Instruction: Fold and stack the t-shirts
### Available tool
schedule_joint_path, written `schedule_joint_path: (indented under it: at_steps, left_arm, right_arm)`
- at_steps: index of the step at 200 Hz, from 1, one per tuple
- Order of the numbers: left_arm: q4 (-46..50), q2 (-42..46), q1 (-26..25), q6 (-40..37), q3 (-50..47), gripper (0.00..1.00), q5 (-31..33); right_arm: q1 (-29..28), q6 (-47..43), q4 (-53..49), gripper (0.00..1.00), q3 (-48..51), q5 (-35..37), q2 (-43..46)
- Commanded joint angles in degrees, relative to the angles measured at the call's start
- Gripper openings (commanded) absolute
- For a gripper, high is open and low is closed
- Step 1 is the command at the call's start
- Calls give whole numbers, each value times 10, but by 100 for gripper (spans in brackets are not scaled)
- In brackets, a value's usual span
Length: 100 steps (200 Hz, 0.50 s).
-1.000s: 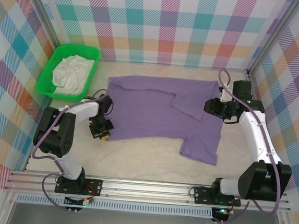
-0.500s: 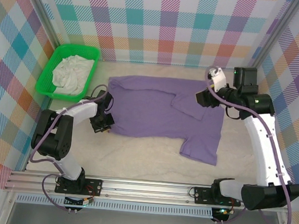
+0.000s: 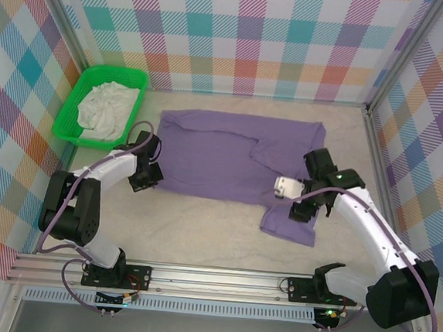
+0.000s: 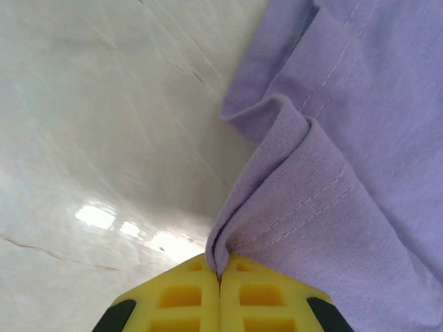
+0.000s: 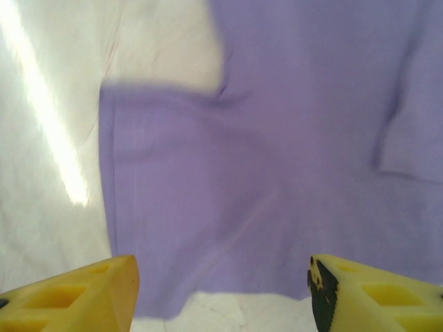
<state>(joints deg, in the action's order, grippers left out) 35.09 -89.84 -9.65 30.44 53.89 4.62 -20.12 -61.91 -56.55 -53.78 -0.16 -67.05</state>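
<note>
Pale bench (image 3: 201,226): your left fingers (image 4: 187,297) clamped shut on the lavender t-shirt (image 3: 230,155) at its left hem, while your right fingers (image 5: 76,294) gaped empty over its near-right corner.

- A green plastic mesh basket (image 3: 69,106) sits at about 10 o'clock on the surface, tucked into the far left corner.
- The surface (image 3: 200,234) is pale, marbled beige with glossy light patches (image 4: 104,138) (image 5: 41,138).
- Pastel plaid walls (image 3: 241,36) close it in at 9, 12 and 3 o'clock.
- A silver metal rail (image 3: 219,278) runs along the edge at 6 o'clock.
</note>
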Motion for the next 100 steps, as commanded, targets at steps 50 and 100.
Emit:
schedule_joint_path:
  at_steps: [50,100]
  left_arm:
    - [-32,25,16,-17,-21,0,0]
    - [-38,25,16,-17,-25,0,-13]
  right_arm:
    - [-47,-110,43,63,134,30,-43]
    - [-77,-107,43,59,182,35,-44]
